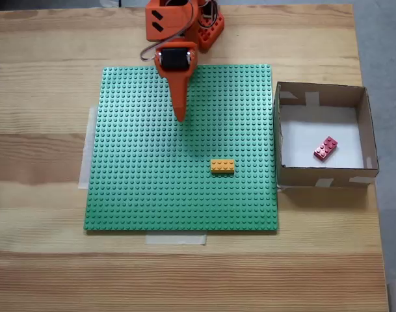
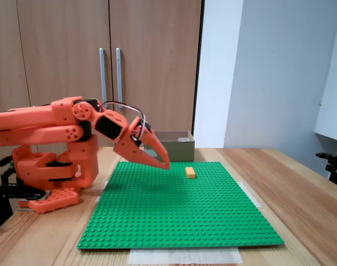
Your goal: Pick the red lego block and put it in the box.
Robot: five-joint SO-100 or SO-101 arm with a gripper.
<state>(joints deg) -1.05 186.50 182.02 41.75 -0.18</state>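
The red lego block [image 1: 326,148] is lying tilted on the white floor of the box [image 1: 367,133] in a fixed view from above; the side-on view is showing only the box's wall [image 2: 176,145]. The end effector [image 2: 164,162], fingers together and holding nothing, is hanging over the green baseplate [image 1: 152,188], near the orange-yellow brick [image 1: 222,166] on the baseplate.

Red lego block [image 1: 326,148] — tilted — inside box [image 1: 321,97].
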